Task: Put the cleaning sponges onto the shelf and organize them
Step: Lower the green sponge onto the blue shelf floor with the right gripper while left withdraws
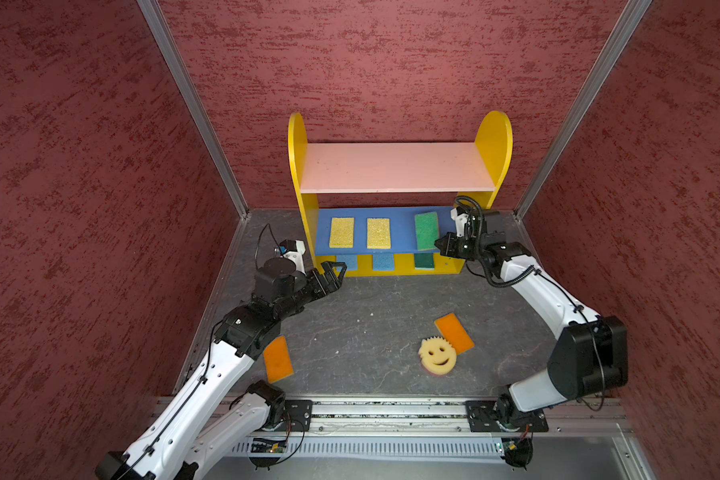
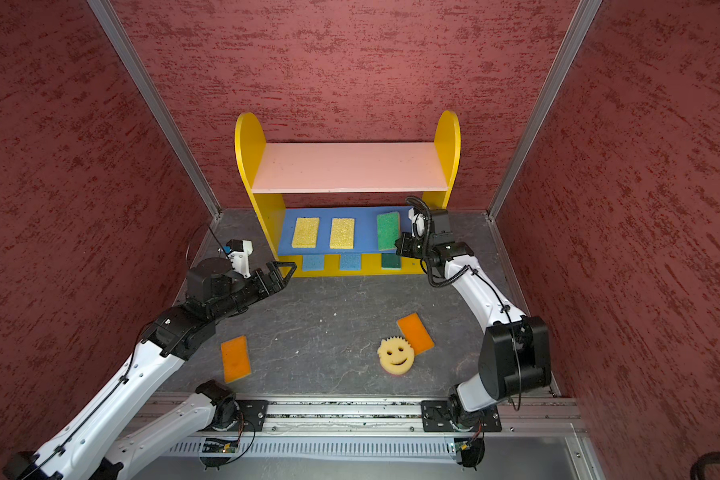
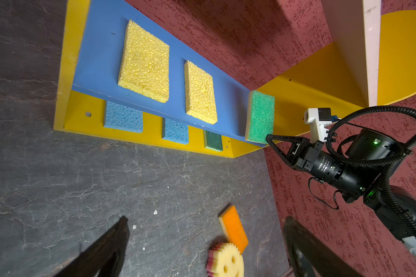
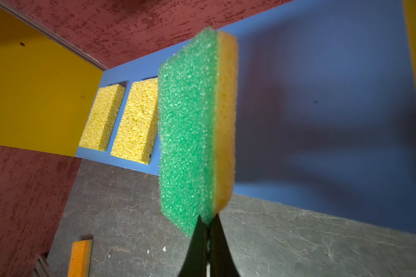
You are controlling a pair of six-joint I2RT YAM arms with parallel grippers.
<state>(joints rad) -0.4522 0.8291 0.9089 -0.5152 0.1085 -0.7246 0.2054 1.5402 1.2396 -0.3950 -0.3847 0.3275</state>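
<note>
Nearest us, an orange foam rectangle (image 1: 277, 360) lies by the left arm, a second orange rectangle (image 1: 454, 332) against the round yellow smiley sponge (image 1: 437, 355) on the grey stone-look table (image 1: 371, 316); light and squashy, we'd pinch them by an edge. The left gripper (image 1: 340, 274) gapes wide, empty. The right gripper (image 4: 208, 223) is clamped on a corner of the green-topped sponge (image 4: 187, 134), standing on edge over the shelf's blue middle board (image 1: 402, 232) beside two coarse yellow sponges (image 1: 341, 232). Below sit blue pads (image 1: 348, 262) on the yellow base (image 1: 404, 269); the pink top board (image 1: 395, 166) carries nothing
</note>
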